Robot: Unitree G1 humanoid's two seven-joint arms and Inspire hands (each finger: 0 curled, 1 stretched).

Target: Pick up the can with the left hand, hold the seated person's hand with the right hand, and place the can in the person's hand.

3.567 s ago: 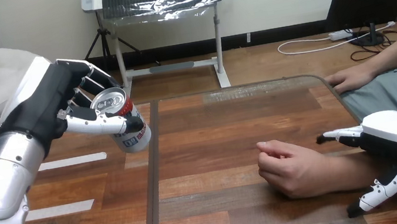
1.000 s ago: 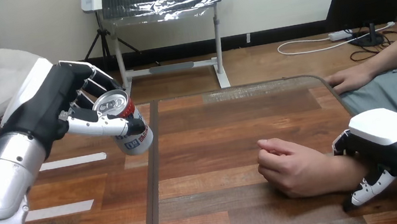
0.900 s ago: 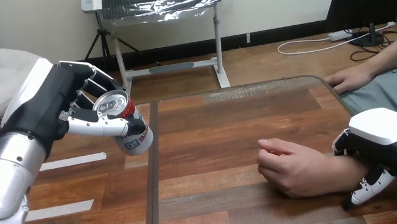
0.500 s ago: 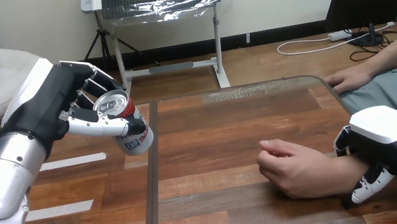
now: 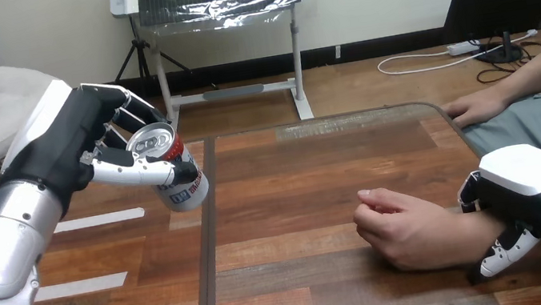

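Observation:
My left hand (image 5: 60, 147) is raised over the table's left edge, its fingers and thumb curled round a red and white can (image 5: 169, 166) that tilts to the left. The person's hand (image 5: 404, 226) rests on the table at the right of middle, loosely curled, knuckles up. My right hand (image 5: 528, 191) sits on the person's wrist (image 5: 480, 233), with its fingers bent down over the far side and its thumb curled under at the near side.
The wooden table (image 5: 314, 194) has a rounded far right corner. The person's other hand (image 5: 475, 107) lies flat at that far right edge. A dark seam (image 5: 209, 251) runs along the tabletop's left side.
Since 3.6 s ago my right hand has closed round the person's wrist. In the last second the person's hand and my right hand shifted slightly right. The can stays held.

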